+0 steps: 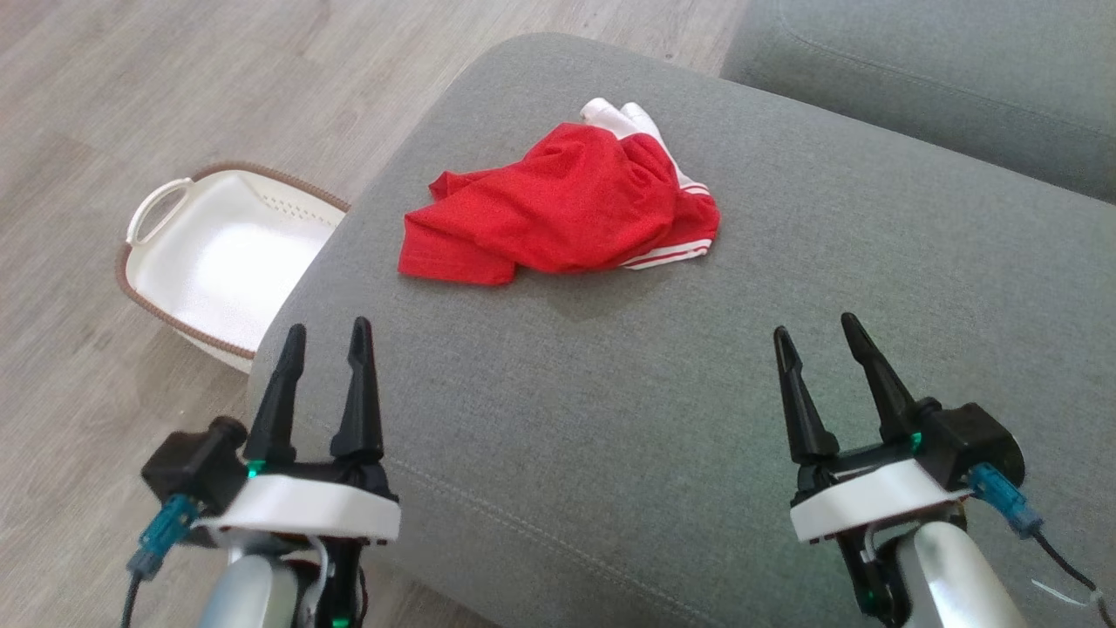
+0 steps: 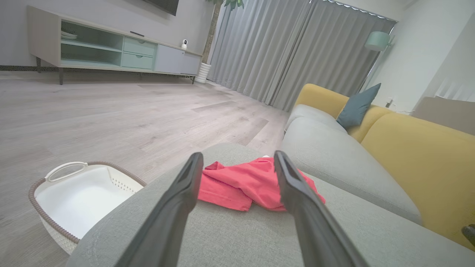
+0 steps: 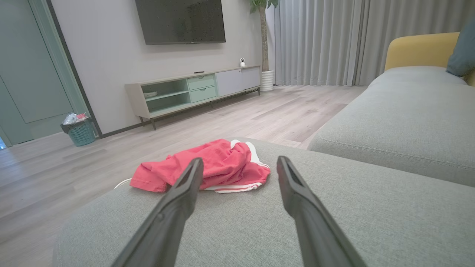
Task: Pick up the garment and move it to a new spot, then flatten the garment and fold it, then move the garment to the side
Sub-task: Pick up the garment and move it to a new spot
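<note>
A crumpled red garment [image 1: 558,209] with white trim and stripes lies on the far part of a grey sofa cushion [image 1: 610,419]. In the left wrist view the garment [image 2: 245,181] shows between and beyond the fingers; in the right wrist view the garment [image 3: 207,167] sits ahead, slightly left. My left gripper [image 1: 324,336] hovers open over the cushion's near left edge, well short of the cloth. Over the near right part my right gripper [image 1: 815,331] is open too, nothing between its fingers. Both point toward the garment.
A white basket [image 1: 218,262] with a brown woven rim stands on the wooden floor left of the cushion. Another grey cushion [image 1: 942,78] lies at the back right. A yellow sofa back [image 2: 419,155], a TV cabinet [image 3: 193,92] and a bin [image 3: 78,131] stand farther off.
</note>
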